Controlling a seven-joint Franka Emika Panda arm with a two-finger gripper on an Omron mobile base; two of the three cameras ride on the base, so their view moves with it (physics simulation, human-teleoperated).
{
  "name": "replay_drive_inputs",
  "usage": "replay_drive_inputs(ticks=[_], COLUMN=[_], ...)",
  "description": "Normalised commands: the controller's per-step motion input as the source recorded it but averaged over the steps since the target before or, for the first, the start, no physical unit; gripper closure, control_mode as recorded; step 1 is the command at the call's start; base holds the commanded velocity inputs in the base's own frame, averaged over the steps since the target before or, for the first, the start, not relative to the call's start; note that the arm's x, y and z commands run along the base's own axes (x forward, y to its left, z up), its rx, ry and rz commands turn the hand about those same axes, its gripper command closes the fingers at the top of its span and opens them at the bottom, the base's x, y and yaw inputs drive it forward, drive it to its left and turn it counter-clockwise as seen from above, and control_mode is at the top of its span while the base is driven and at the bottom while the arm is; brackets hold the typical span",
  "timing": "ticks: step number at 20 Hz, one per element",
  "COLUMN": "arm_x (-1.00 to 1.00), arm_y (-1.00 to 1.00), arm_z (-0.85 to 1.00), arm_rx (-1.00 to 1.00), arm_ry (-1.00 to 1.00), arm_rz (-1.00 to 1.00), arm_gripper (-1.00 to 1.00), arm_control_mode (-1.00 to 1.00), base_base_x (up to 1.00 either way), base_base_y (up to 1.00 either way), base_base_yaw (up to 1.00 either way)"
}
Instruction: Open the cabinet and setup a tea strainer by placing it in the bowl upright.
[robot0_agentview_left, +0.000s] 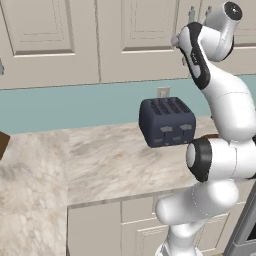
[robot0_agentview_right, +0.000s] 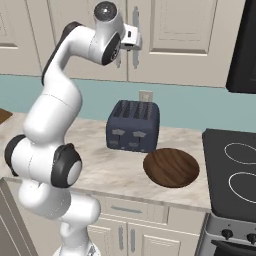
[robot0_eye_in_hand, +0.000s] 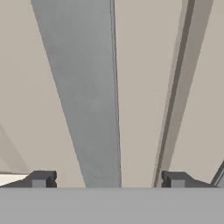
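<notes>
Reaching up to the cabinet (robot0_agentview_right: 170, 30), the gripper (robot0_eye_in_hand: 107, 179) sets its wide jaws around a grey handle (robot0_eye_in_hand: 83, 96).

Teal backsplash wall (robot0_agentview_left: 75, 105), marble counter (robot0_agentview_left: 100, 160), beige lower cabinets (robot0_agentview_right: 130, 235), black stove (robot0_agentview_right: 235, 175)

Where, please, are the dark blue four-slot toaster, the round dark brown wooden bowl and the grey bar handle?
Dark blue toaster (robot0_agentview_right: 132, 126), right base view, front face.
Dark brown wooden bowl (robot0_agentview_right: 171, 167), right base view, inner floor.
Grey bar handle (robot0_eye_in_hand: 85, 96), hand view, mid-length of bar.
</notes>
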Motion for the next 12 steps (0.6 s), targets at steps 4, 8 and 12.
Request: replay_drive_inputs(ticks=[4, 8, 12], arm_x=[0.51, 0.51, 0.49], arm_y=[0.0, 0.03, 0.04], arm_z=[-0.26, -0.3, -0.26], arm_rx=[0.0, 0.0, 0.0], arm_ry=[-0.14, -0.2, -0.2], arm_rz=[0.08, 0.01, 0.0], arm_gripper=[-1.0, 1.0, 1.0], arm_control_mode=[-1.0, -1.0, -1.0], base_base_x=[0.0, 0.0, 0.0], base_base_y=[0.0, 0.0, 0.0], base_base_yaw=[0.0, 0.0, 0.0])
